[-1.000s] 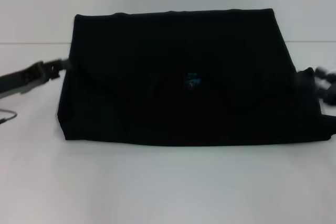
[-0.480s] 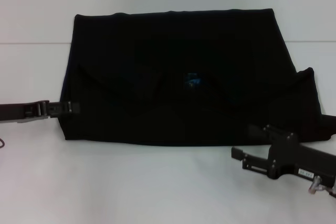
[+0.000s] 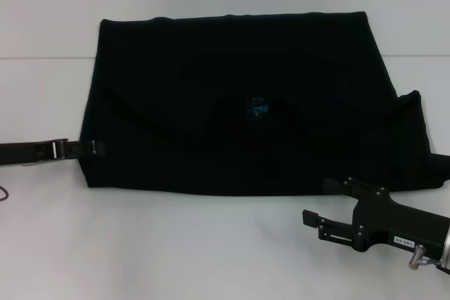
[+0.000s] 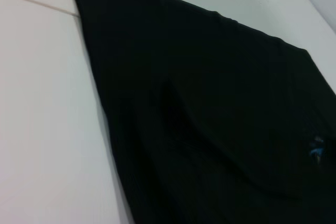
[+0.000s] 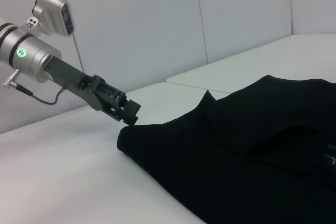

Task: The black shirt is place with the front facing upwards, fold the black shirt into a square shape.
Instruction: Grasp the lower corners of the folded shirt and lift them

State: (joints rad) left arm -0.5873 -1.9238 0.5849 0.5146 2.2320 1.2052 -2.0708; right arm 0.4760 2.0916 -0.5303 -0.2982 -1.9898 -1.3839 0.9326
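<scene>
Black shirt (image 3: 239, 96) folded, print visible; left gripper (image 3: 97, 147) at edge.

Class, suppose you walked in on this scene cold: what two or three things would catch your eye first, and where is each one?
First, the black shirt, folded into a wide dark slab filling the middle of the white table. Next, the right end effector, just off the shirt's near edge toward the right, its two fingers apart. Then the left end effector, low at the shirt's near left corner, right at the cloth's edge.
</scene>
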